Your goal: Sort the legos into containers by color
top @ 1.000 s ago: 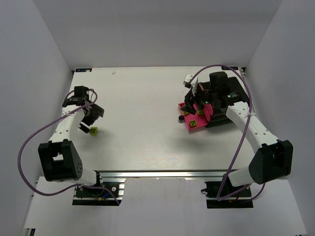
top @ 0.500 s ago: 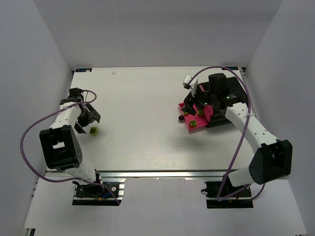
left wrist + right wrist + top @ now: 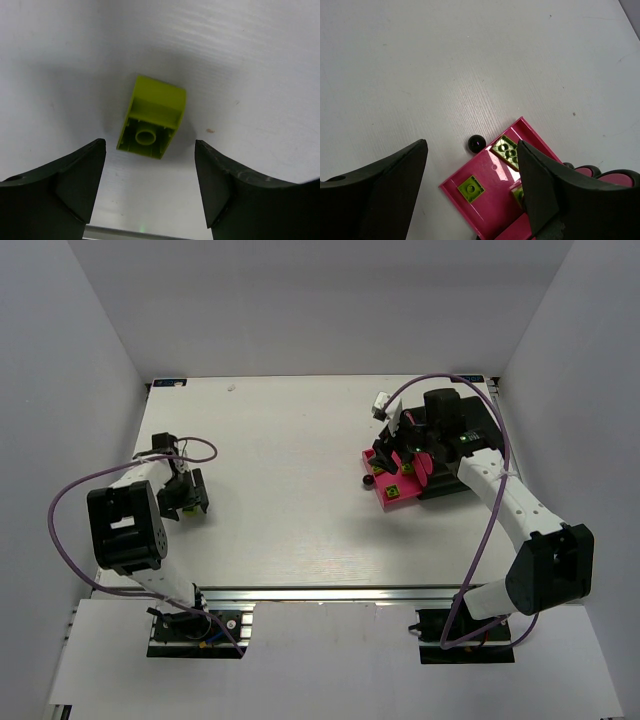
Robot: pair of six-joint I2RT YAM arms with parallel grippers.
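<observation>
White table [image 3: 290,440], lime lego [image 3: 152,117] tipped over, hollow underside facing camera, left hand [image 3: 149,144] released, flanking it.

Left arm [image 3: 140,480] is sitting folded close to its base at the near left. Its white forearm is angling toward the far side and its wrist is bending back to the right. Left gripper [image 3: 188,494] is pointing straight down and sitting low. Its two dark fingers [image 3: 75,185] are standing well apart, with nothing touching either pad. Right arm [image 3: 500,495] is leaning from its base at the near right toward the far left, its white link running diagonally. Right gripper [image 3: 392,460] is hanging higher and tilted closer to sideways than straight down. Its fingers [image 3: 385,190] are spread wide and gripping nothing.
</observation>
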